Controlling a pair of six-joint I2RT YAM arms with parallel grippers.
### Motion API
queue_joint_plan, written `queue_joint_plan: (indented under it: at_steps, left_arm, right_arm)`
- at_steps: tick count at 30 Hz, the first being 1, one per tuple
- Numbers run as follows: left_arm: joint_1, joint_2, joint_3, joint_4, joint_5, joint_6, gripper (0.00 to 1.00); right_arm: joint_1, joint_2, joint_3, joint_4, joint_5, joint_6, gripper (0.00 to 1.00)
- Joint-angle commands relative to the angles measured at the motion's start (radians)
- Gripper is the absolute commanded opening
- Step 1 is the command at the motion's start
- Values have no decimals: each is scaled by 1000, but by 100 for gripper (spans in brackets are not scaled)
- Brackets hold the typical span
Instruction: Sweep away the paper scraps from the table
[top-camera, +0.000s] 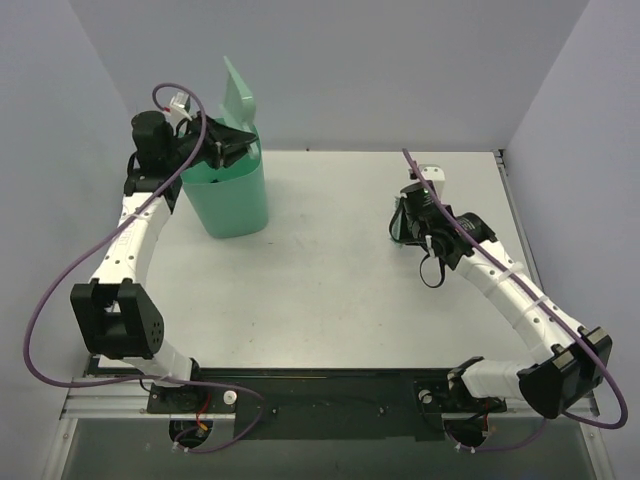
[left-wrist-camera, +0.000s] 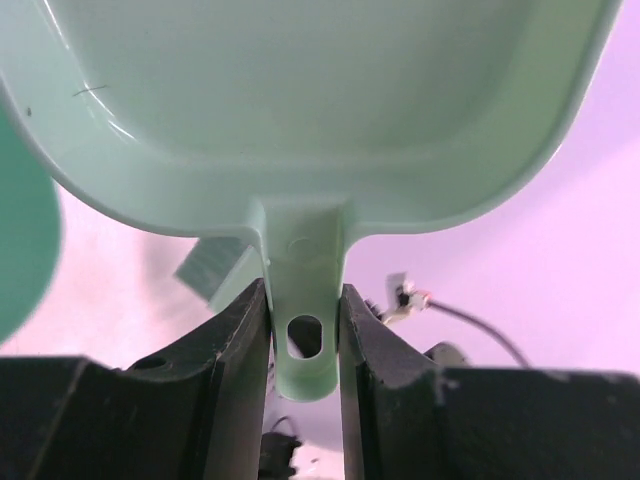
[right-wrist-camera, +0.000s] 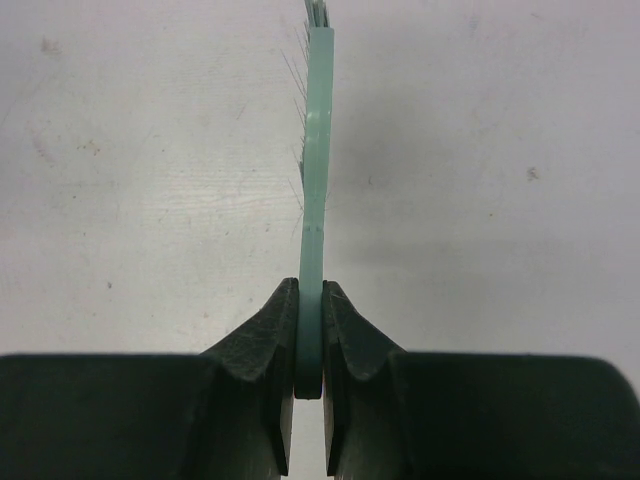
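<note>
Top external: table (top-camera: 330, 290) is white and fills mid frame. Mint-green bin (top-camera: 232, 205) stands upright on it at ~10 o'clock, near the far-left corner. L gripper (top-camera: 228, 145) sits right over the bin mouth, holding a mint-green dustpan (top-camera: 241, 100). Pan is up on end, blade pointing to 12 o'clock above the bin rim. R gripper (top-camera: 408, 222) is at ~2 o'clock over the table, well apart from the bin, aimed down w/ fingers well above the surface.

Left wrist: L claw is narrow, both fingers pressed on the dustpan handle, one each side of the hang hole. Pan bowl fills the top of frame toward 12, inner surface smooth and pale. Darker green bin edge shows blurred at 9 o'clock.

Right wrist: R claw is narrow too, clamped on a thin green brush (right-wrist-camera: 315, 180) seen edge-on, running from the jaws straight to 12 o'clock. Bristles stick off its left side near the top, ~11 o'clock. Tabletop behind it has faint scuffs + specks. Can't tell if the bristles touch the table.

Re paper scraps: can't place them from these views. Bin interior is hidden by L gripper + dustpan.
</note>
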Motion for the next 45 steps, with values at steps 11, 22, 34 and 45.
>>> queue_joint_plan:
  at_steps: [11, 22, 34, 45]
  left_arm:
    - [-469, -16, 238, -842, -495, 772, 0]
    - [-715, 132, 157, -953, -740, 791, 0]
    - [-864, 474, 311, -1103, -877, 756, 0]
    - [-881, 547, 381, -1135, -907, 705, 18]
  right_arm:
    - [-178, -176, -54, 6, 143, -6, 0]
    - [-211, -220, -152, 138, 53, -61, 0]
    - [-247, -260, -224, 239, -94, -21, 0]
    - [-263, -237, -284, 365, -345, 46, 0]
